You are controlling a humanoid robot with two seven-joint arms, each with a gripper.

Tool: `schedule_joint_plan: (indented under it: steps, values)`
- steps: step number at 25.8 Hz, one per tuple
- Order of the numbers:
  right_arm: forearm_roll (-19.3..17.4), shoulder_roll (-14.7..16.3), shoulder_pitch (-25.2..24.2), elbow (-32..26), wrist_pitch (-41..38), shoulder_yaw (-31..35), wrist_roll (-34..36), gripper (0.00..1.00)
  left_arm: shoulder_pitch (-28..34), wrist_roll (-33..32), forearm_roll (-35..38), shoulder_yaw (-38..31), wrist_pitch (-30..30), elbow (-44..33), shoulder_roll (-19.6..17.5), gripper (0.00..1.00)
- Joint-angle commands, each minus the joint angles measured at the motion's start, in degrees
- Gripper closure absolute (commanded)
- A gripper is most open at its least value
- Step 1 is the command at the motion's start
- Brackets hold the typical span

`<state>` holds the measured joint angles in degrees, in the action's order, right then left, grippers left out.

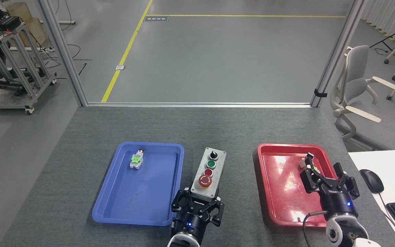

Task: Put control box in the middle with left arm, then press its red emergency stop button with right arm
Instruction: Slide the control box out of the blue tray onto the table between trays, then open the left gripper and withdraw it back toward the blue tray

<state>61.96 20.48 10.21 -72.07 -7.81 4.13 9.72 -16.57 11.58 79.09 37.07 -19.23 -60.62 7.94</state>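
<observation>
1. Blue plastic tray (115,202), far left on the dark-grey felt surface (190,127): it holds only a small loose white switch part with a green tab (136,160). The task's box is not in it.
2. My left claw (197,205), black with a blue light, is pinching the near end of the oblong light-grey control box (208,173). The box sits over the bare strip between the two trays, long axis running away from me and leaning slightly right. I cannot tell whether its base is touching the felt.
3. Its big red emergency stop button (205,180), with the yellow collar, is the nearest control to the left claw. I judge the placing step almost done: set down, release, back away.
4. Red plastic tray (262,171), right of the box: my right claw (324,175) hovers over it, fingers spread, holding nothing.
5. Next move calls for the right claw to travel left and come down squarely on the mushroom head, clear of the smaller red button (208,172) just beyond it.
</observation>
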Motion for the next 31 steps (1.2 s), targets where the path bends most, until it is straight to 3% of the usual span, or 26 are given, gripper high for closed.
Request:
schedule_joint_plan:
  steps: [1, 10, 18, 19, 20, 21, 26, 31]
  values:
    - [0.0, 0.0, 0.1, 0.0, 0.2, 0.0, -0.1, 0.0, -0.4, -0.5, -4.3, 4.6, -1.8, 0.9, 0.1, 1.0]
    - [-0.1, 0.0, 0.2, 0.1, 0.1, -0.2, -0.2, 0.0, -0.7, 0.5, -6.0, 8.0, -1.0, 6.8, 0.1, 1.0]
    - [-0.1, -0.2, 0.2, 0.1, -0.3, -0.1, -0.2, 0.0, -1.2, 1.1, -6.1, 8.6, -1.0, 7.1, 0.1, 0.97]
    - [-0.1, -0.3, 0.2, 0.0, -0.3, -0.1, -0.2, 0.0, -1.2, 1.1, -6.2, 8.5, -1.0, 7.2, 0.1, 0.84]
    - [-0.1, -0.3, 0.2, 0.0, -0.3, -0.1, -0.2, 0.0, -1.2, 1.3, -6.3, 8.5, -1.0, 7.1, 0.0, 0.48]
    - [-0.1, -0.3, 0.2, 0.0, -0.5, -0.1, -0.2, 0.0, -1.2, 1.7, -6.6, 8.4, -1.2, 7.1, 0.0, 0.0]
    - [-0.1, -0.3, 0.2, 0.0, -0.5, -0.1, -0.2, 0.0, -0.8, 3.4, -7.2, 8.3, -1.6, 5.8, -0.2, 0.0]
    - [-0.1, -0.1, 0.2, 0.0, -0.5, -0.1, -0.2, 0.0, 3.4, 2.9, -6.5, 7.8, -2.1, -1.7, -0.7, 0.0]
